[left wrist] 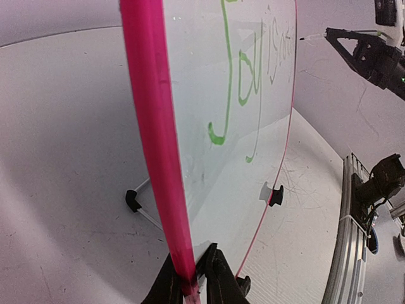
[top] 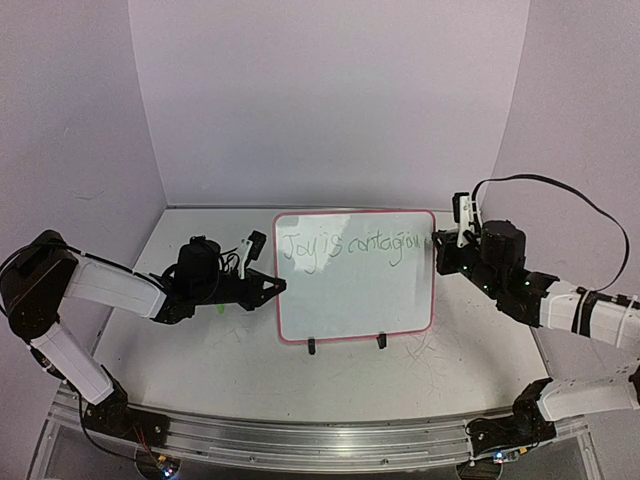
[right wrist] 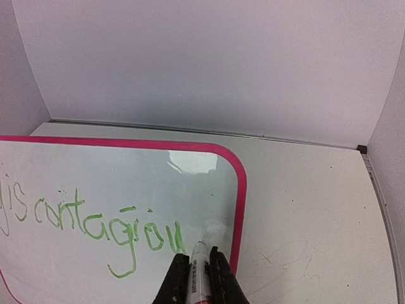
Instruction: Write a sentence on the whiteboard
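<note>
the whiteboard (top: pixel 355 290) stands up, the green sentence (top: pixel 350 247) along its top, nearly at its right rim. the left claw (left wrist: pixel 193 266) pinches its left rim tight. the right claw (right wrist: pixel 199 254) grips a marker (right wrist: pixel 196 273) there; write the last letter small and press softly.

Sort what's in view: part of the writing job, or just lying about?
Job: whiteboard, green sentence, marker, left gripper clamped on the board's edge, right gripper holding the marker.
Lying about: scratch marks on the table, aluminium rail.
</note>
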Controlling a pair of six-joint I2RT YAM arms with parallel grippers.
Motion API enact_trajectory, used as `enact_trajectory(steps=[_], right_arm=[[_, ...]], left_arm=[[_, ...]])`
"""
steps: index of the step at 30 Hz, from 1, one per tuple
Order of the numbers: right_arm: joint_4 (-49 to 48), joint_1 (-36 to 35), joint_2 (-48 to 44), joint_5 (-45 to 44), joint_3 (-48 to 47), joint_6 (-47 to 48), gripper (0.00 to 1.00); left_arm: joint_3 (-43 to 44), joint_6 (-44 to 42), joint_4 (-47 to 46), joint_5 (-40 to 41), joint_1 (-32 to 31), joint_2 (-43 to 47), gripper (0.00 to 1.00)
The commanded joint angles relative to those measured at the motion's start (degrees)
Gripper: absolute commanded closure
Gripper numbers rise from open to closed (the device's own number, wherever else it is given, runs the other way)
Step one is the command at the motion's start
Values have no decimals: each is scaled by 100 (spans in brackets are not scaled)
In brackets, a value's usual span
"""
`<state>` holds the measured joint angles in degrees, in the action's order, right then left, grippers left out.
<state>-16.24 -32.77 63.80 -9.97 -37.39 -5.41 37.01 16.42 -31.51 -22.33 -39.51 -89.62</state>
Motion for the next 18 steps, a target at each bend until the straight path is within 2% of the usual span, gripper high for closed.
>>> enact_trajectory(steps=[1,18], right_arm=[[-403,16,35,11,-190,49,100],[-646,25,333,-295,-331,58,100]], left_arm=[[-7,-403,502,769,30,-103,100],[-14,-406,500,765,29,-134,100]])
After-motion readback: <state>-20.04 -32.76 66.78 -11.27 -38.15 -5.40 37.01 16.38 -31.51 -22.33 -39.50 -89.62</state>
